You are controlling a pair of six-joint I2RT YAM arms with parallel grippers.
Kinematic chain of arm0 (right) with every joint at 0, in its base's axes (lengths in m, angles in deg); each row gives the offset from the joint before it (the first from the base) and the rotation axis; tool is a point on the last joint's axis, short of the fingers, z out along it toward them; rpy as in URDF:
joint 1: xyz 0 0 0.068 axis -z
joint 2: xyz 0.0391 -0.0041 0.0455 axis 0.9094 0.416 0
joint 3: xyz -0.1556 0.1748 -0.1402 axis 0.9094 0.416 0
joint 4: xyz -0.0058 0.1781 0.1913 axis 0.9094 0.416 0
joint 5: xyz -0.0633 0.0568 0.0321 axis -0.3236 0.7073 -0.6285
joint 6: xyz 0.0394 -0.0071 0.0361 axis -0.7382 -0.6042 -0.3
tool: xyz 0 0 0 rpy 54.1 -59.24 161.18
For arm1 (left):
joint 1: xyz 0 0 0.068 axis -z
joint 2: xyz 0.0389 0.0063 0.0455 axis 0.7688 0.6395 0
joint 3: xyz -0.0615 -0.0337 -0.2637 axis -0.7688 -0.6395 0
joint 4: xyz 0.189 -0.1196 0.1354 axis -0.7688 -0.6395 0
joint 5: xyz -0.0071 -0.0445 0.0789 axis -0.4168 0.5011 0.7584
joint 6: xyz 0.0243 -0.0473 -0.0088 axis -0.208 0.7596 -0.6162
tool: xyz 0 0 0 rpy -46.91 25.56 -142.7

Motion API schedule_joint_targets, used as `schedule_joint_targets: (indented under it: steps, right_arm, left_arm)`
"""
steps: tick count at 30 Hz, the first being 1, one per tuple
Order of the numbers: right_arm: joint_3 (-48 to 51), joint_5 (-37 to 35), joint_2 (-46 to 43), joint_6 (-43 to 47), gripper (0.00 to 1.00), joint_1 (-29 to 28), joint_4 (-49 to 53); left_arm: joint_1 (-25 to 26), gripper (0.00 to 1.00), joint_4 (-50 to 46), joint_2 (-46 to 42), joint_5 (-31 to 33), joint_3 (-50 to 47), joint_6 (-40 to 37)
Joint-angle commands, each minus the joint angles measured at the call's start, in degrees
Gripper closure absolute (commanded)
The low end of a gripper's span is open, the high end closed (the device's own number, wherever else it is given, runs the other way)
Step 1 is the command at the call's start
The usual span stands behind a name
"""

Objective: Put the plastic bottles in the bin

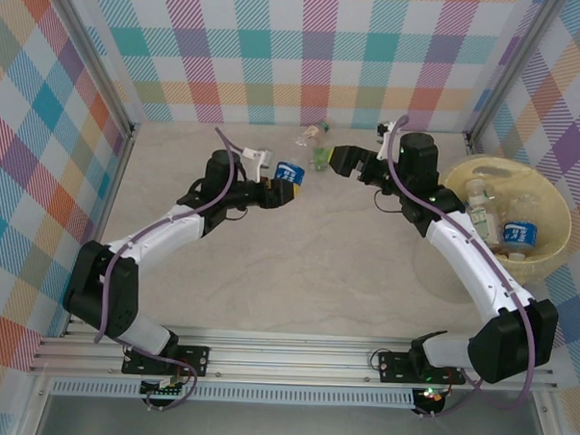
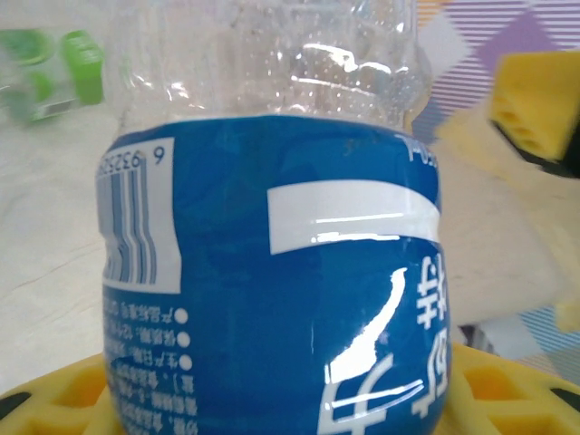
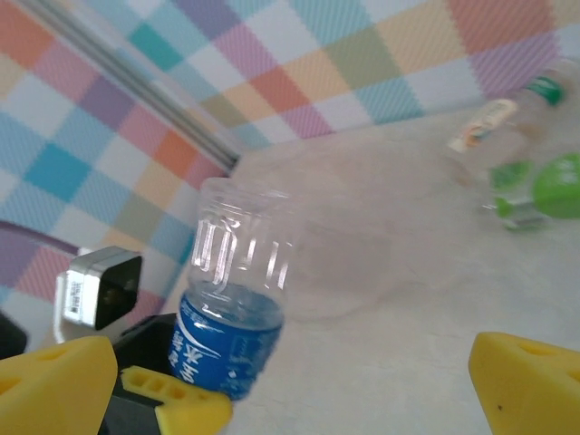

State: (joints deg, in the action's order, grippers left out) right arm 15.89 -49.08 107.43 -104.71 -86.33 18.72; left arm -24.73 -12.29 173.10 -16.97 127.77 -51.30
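Observation:
A clear plastic bottle with a blue label (image 1: pixel 290 171) is held above the table, with my left gripper (image 1: pixel 285 185) shut on it. In the left wrist view the label (image 2: pixel 272 281) sits between yellow fingers (image 2: pixel 54 399). My right gripper (image 1: pixel 336 160) stands open just right of that bottle, facing it. Its wrist view shows the bottle (image 3: pixel 231 308) at lower left, between its wide-apart yellow fingertips (image 3: pixel 526 381). Two more bottles lie at the back: a pale-labelled one (image 1: pixel 313 134) (image 3: pixel 485 127) and a green one (image 1: pixel 320 157) (image 3: pixel 544 186). The pale-yellow bin (image 1: pixel 550 205) stands at the right.
Several bottles lie inside the bin, one with a blue label (image 1: pixel 518 232). Checked walls close in the table on the back, left and right. Bare tabletop (image 1: pixel 307 266) stretches between the two arms toward the near rail.

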Motion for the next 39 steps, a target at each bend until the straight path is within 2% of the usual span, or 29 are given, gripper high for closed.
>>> schedule_joint_targets:
  steps: [1, 6, 9, 13, 17, 19, 21, 25, 29, 31, 33, 36, 37, 39]
  right_arm:
    - [0.5, 9.09, 1.03, -1.81, 0.0, -0.87, -7.67]
    - [-1.55, 9.06, 2.83, -2.81, 0.0, -1.72, -5.76]
    - [-1.98, 8.35, 4.41, -5.51, 0.0, -2.28, -7.54]
    - [-2.45, 11.71, 6.77, -9.03, 0.0, -2.89, -14.06]
    - [-2.61, 11.66, 7.38, -8.81, 0.01, -3.7, -16.93]
    - [-2.08, 11.58, 7.05, -8.59, 0.07, -3.7, -17.32]
    - [-1.81, 11.09, 6.68, -8.5, 0.22, -3.7, -16.35]
    - [-0.46, 9.01, 4.8, -6.97, 0.33, -3.73, -15.25]
    - [-0.22, 5.49, 2.94, -5.02, 0.44, -3.73, -11.3]
    - [-0.31, 4.2, 2.55, -4.29, 0.47, -3.7, -9.94]
    - [-0.32, 2.73, 2.26, -3.9, 0.48, -3.7, -9.25]
    - [-0.87, 0.05, 1.85, -2.52, 0.49, -3.7, -7.29]
    - [-1.22, -1.26, 1.52, -1.62, 0.49, -3.7, -6.14]
    - [-2.68, -4.49, 0.41, 1.27, 0.49, -3.73, -1.84]
  left_arm:
    - [0.65, 0.59, 6.12, -2.3, -10.11, -0.14, -0.97]
    - [1.64, 0.61, 13.55, -1.93, -15.32, -0.58, 3.25]
    - [3.14, 0.61, 13.73, -1.75, -16.16, 0.49, 2.98]
    - [5.14, 0.61, 13.25, -0.8, -16.66, 2.28, 2.8]
    - [7.1, 0.61, 12.73, 0.96, -16.92, 4.3, 2.87]
    - [7.6, 0.61, 12.65, 1.61, -16.8, 4.91, 2.82]
    - [7.88, 0.61, 12.59, 2.15, -16.55, 5.46, 2.81]
    - [7.96, 0.6, 11.61, 3.23, -16.23, 6.43, 2.78]
    - [8.02, 0.52, 9.93, 3.68, -14.88, 7.04, 2.86]
    - [8.06, 0.39, 8.09, 3.8, -13.72, 7.74, 2.82]
    - [8.05, 0.21, 6.19, 4.07, -12.54, 8.57, 2.95]
    - [8.0, 0.04, 5.11, 4.42, -13.46, 9.66, 2.74]
    - [8.04, 0.0, 5.14, 4.19, -13.55, 9.88, 2.85]
    - [7.97, 0.0, 4.84, 3.28, -12.79, 9.97, 2.89]
